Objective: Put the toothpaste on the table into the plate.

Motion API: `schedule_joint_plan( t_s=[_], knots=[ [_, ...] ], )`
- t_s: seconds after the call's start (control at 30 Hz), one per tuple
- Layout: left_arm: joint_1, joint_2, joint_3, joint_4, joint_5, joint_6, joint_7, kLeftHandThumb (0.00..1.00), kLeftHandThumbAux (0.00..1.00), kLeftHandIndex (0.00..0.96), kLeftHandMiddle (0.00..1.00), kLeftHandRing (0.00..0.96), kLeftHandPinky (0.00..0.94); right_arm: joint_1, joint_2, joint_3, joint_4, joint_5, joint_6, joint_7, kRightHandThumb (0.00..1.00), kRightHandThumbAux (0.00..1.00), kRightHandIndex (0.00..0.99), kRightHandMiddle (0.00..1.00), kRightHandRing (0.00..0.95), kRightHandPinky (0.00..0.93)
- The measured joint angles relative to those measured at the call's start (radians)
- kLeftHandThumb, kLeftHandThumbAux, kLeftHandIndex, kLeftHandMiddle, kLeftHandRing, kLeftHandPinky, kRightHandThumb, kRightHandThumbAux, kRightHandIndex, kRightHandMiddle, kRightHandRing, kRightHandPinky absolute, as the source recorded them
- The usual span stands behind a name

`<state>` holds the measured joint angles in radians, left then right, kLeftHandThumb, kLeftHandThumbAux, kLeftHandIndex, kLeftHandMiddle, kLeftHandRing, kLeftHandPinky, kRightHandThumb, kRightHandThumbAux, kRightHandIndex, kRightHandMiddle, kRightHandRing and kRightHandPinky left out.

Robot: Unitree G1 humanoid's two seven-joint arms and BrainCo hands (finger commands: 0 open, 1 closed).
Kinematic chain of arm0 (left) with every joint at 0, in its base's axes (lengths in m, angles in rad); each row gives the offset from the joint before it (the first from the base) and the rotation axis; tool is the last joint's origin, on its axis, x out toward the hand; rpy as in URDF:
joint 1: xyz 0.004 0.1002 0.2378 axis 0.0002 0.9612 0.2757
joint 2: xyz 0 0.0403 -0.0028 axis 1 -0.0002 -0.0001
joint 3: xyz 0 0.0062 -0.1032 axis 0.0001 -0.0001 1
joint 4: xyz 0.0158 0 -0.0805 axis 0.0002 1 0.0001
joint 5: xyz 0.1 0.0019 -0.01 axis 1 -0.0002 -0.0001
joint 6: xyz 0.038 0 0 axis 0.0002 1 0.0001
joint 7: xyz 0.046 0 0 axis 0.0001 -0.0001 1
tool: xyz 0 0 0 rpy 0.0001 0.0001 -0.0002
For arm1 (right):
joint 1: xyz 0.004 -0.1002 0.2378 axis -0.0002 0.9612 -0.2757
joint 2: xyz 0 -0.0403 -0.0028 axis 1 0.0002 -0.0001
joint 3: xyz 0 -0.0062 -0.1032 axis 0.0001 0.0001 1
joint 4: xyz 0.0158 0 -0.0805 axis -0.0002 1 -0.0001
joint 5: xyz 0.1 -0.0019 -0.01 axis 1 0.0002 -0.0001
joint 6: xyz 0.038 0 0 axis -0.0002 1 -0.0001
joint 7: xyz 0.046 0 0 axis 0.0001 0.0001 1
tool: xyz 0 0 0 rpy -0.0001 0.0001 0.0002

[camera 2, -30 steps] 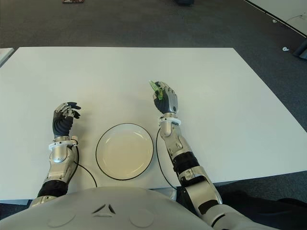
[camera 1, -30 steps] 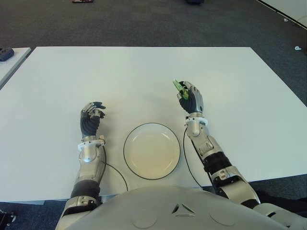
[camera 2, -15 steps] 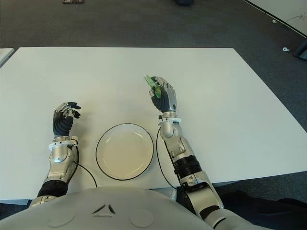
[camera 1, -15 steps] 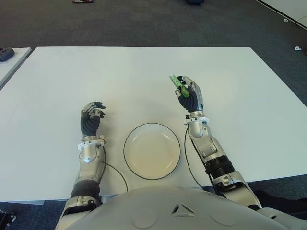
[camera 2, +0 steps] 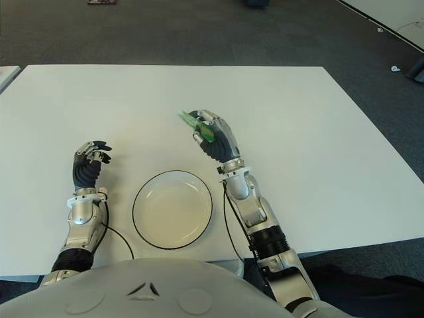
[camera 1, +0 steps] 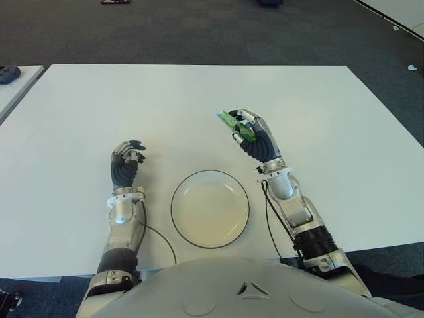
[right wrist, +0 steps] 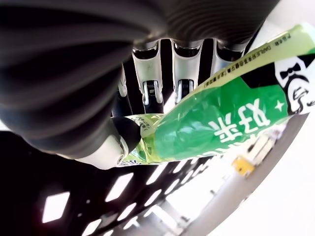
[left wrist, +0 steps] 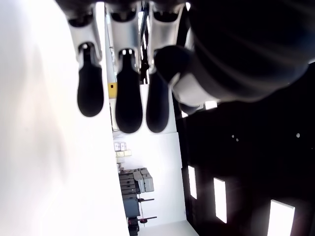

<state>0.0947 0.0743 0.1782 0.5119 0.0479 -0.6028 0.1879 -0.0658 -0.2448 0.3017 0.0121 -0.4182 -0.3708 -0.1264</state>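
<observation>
Toothpaste (camera 1: 230,120) pinched between thumb and fingers of right hand (camera 1: 255,138), held above the table (camera 1: 318,106), beyond the plate (camera 1: 210,209) toward the far edge and not yet over it. Risk: grip looks shallow on a slick tube; letting go early would drop it outside the rim. Left hand (camera 1: 125,165) curled, holding nothing, left of plate around the middle of the table's depth.

Two head views: high, facing forward and down over white table (camera 1: 199,93), set slightly apart side by side. Both share whole tabletop, plate (camera 1: 210,209), both forearms, dark floor beyond. Left wrist view: very close behind left hand (camera 1: 126,165), looking along its fingers (left wrist: 129,105) toward room. Right wrist view: equally close under right hand (camera 1: 255,137), facing green toothpaste (right wrist: 221,123) across its fingers.
</observation>
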Motion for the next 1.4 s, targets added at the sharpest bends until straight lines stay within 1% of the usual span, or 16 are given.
schedule_joint_plan(
  t_s=[0.07, 0.3, 0.53, 0.8, 1.03, 1.2, 1.4],
  knots=[
    [0.0, 0.0, 0.0, 0.0, 0.001, 0.004, 0.0, 0.833, 0.679, 0.405, 0.493, 0.608, 0.583, 0.014, -0.014, 0.004, -0.031, 0.034, -0.003, 0.06, 0.709, 0.722, 0.439, 0.883, 0.877, 0.857],
    [0.0, 0.0, 0.0, -0.001, 0.008, 0.022, 0.01, 0.833, 0.68, 0.405, 0.492, 0.609, 0.592, 0.028, -0.095, 0.03, -0.137, 0.186, 0.019, 0.339, 0.712, 0.719, 0.439, 0.89, 0.881, 0.88],
    [0.0, 0.0, -0.001, -0.002, 0.011, 0.025, 0.014, 0.833, 0.68, 0.406, 0.491, 0.609, 0.589, 0.028, -0.12, 0.048, -0.17, 0.273, 0.036, 0.496, 0.715, 0.717, 0.441, 0.887, 0.881, 0.883],
    [0.001, 0.0, -0.001, -0.004, 0.01, 0.03, 0.014, 0.833, 0.68, 0.404, 0.492, 0.606, 0.579, 0.029, -0.13, 0.074, -0.157, 0.307, 0.011, 0.607, 0.718, 0.716, 0.441, 0.883, 0.881, 0.885],
    [0.002, 0.0, -0.001, -0.005, 0.007, 0.03, 0.014, 0.834, 0.679, 0.407, 0.489, 0.602, 0.574, 0.029, -0.152, 0.097, -0.159, 0.3, 0.022, 0.683, 0.722, 0.714, 0.442, 0.88, 0.879, 0.888],
    [0.003, 0.0, -0.001, -0.005, 0.004, 0.03, 0.014, 0.835, 0.679, 0.41, 0.487, 0.604, 0.582, 0.029, -0.168, 0.116, -0.168, 0.264, 0.047, 0.709, 0.723, 0.713, 0.442, 0.872, 0.881, 0.892],
    [0.003, 0.0, -0.001, -0.005, 0.004, 0.03, 0.014, 0.834, 0.679, 0.408, 0.488, 0.603, 0.579, 0.028, -0.182, 0.133, -0.17, 0.199, 0.05, 0.719, 0.721, 0.712, 0.44, 0.854, 0.865, 0.874]
  ],
)
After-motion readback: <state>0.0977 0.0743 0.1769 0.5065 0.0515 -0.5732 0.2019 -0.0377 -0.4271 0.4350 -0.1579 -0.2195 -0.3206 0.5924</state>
